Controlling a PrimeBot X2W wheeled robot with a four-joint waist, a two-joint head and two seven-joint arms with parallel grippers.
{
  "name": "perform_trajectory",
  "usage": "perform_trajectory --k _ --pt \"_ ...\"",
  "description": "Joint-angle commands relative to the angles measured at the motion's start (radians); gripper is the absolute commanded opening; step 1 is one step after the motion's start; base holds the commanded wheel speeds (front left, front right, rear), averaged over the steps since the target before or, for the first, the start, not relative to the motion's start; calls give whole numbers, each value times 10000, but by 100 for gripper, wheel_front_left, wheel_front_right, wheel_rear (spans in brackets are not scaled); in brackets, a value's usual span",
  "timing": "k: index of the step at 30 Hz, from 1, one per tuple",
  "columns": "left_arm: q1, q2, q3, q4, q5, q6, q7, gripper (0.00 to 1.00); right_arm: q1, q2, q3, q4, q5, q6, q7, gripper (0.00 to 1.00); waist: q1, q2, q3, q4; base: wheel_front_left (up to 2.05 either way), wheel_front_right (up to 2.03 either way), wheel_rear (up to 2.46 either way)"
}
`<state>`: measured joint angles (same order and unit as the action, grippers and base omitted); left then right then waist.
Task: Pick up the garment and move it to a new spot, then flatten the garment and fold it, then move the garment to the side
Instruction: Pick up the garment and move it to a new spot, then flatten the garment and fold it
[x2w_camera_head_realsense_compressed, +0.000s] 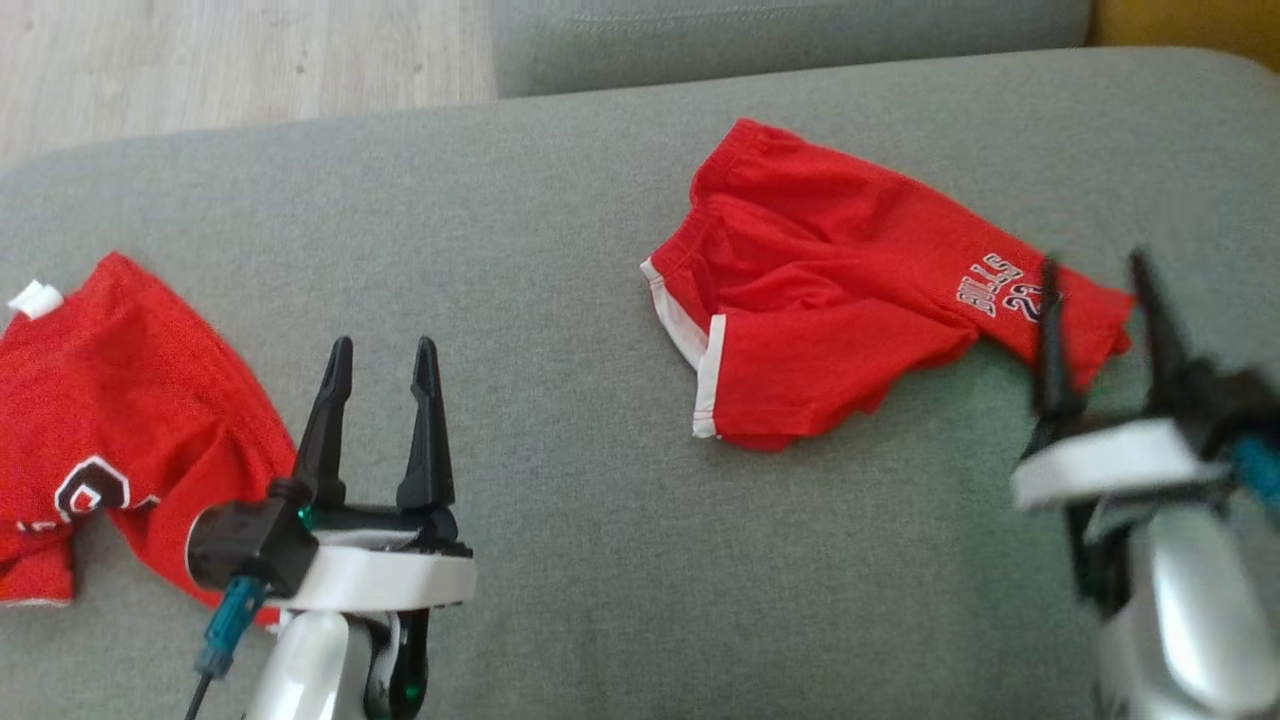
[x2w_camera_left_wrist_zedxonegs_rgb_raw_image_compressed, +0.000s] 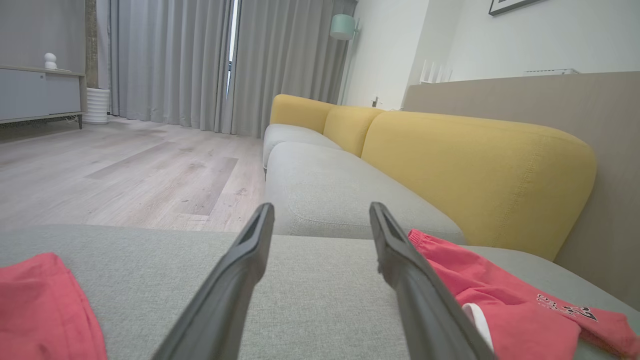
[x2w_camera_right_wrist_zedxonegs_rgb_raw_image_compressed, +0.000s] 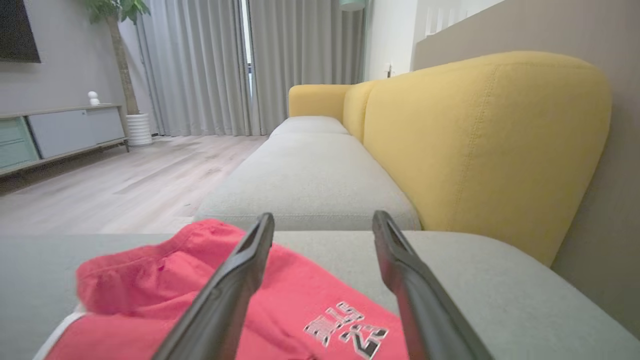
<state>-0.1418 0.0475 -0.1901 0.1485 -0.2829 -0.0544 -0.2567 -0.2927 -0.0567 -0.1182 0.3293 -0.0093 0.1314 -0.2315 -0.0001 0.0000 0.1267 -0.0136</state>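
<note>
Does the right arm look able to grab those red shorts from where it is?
Probably yes: the right gripper hovers open at the printed leg of the shorts, with nothing between them.

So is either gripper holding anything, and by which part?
Nothing is held: left gripper and right gripper both open, red shorts lying on the cushion.

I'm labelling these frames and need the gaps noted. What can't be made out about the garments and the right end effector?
- Red jersey: head view's left edge cuts it off; folds hide its logo partly.
- Red shorts: a right end effector finger covers part of the number, head view.
- Right end effector: blurred in head view; contact with the shorts unclear.
</note>
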Motion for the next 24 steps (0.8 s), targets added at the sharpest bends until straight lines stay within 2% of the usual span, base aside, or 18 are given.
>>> perform_trajectory --k 1,5,11,17,24 --pt "-98 28 340 -369 11 -56 -51 100 595 55 775 -697 383 -7 -202 100 1 0 -152 -54 0 0 0" --pt "86 28 307 -396 -39 -37 -51 100 1714 60 1522 -1366 1241 -7 -275 100 1 0 -358 -133 0 0 0" --pt "263 28 174 -405 -118 -1 -51 100 2377 62 1964 -1669 1282 -7 -296 100 1 0 -416 -158 0 0 0" --pt "214 28 25 -377 -124 -23 -51 100 2153 63 1964 -1636 927 -7 -300 100 1 0 -286 67 0 0 0" --pt "14 28 -100 -283 -213 -14 -51 100 1413 63 3281 -1119 195 -7 180 100 1 0 -16 651 0 0 0"
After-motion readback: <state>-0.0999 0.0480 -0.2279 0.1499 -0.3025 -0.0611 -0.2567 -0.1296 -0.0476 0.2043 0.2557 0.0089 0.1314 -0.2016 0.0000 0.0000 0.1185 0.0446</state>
